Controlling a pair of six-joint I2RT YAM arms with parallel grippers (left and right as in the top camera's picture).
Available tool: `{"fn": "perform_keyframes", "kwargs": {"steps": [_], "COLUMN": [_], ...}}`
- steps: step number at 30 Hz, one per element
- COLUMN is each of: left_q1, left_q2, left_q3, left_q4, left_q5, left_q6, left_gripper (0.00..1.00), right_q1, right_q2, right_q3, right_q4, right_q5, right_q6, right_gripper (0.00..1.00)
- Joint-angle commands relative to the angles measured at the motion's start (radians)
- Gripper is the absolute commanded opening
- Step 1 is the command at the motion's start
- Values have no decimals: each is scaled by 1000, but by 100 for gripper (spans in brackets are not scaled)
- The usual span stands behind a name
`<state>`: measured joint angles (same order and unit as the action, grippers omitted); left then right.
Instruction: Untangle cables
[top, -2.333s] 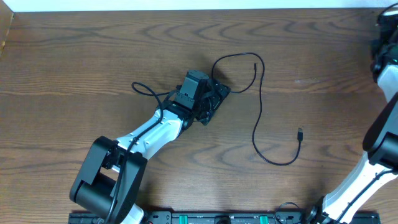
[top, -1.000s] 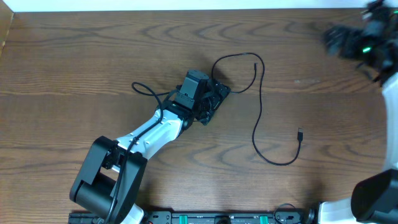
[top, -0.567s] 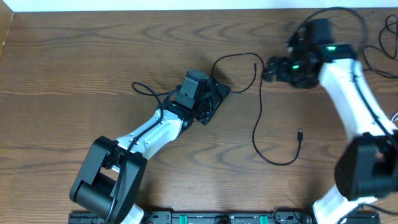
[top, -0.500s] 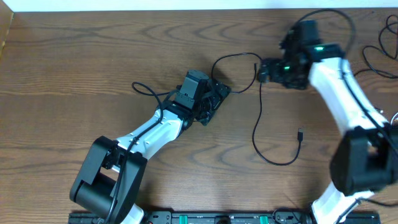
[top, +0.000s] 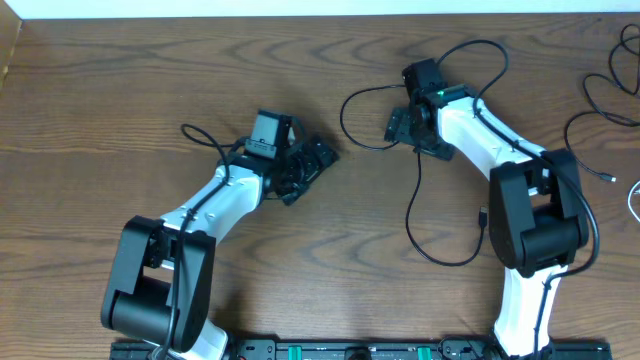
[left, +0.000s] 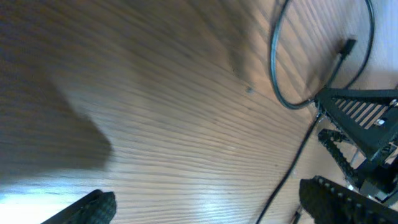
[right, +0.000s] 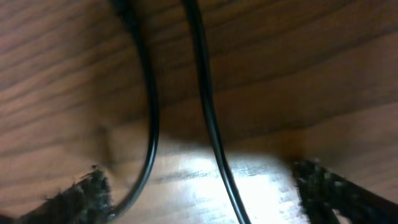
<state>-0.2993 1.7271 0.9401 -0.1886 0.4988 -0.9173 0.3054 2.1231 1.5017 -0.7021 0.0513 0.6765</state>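
Note:
A thin black cable (top: 418, 180) loops across the middle of the table, with one plug (top: 483, 215) at the lower right. My right gripper (top: 412, 135) sits low over the top of that loop. It is open, and two black strands (right: 208, 112) run across the gap between its fingertips (right: 329, 186); the gripper (right: 205, 193) holds neither. My left gripper (top: 312, 173) is open over bare wood to the left of the loop. In the left wrist view the gripper (left: 211, 208) is empty, with the cable loop (left: 277, 81) and its plug (left: 348, 45) ahead of it.
More cables lie at the far right edge: a black one (top: 590, 100) and a bit of white one (top: 635, 200). A thick black cord (top: 200, 135) trails from the left arm. A white wall strip borders the table's far edge.
My right arm has swung in from the far right and come down over the cable loop. My left gripper has drawn back to the left, away from the cable.

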Motion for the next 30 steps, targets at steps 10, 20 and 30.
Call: {"fn": "perform_keyframes", "kwargs": {"steps": [10,20,30], "left_q1": [13,13,13], "left_q2": [-5,-5,-5], "left_q3": [8,8,8], "left_q4": [-39,-39,-39], "left_q5": [2,2,2], "left_q6": [60,60,60], "left_gripper": [98,98,98], "right_q1": [6,-43,-87], "right_q2": [42,-77,-199], "right_q3": [2,256,618], "right_q4": [23,19,108], "right_q5": [-46,-75,97], "right_q6": [-110,-617,-789], "right_gripper": [1,1,1]}}
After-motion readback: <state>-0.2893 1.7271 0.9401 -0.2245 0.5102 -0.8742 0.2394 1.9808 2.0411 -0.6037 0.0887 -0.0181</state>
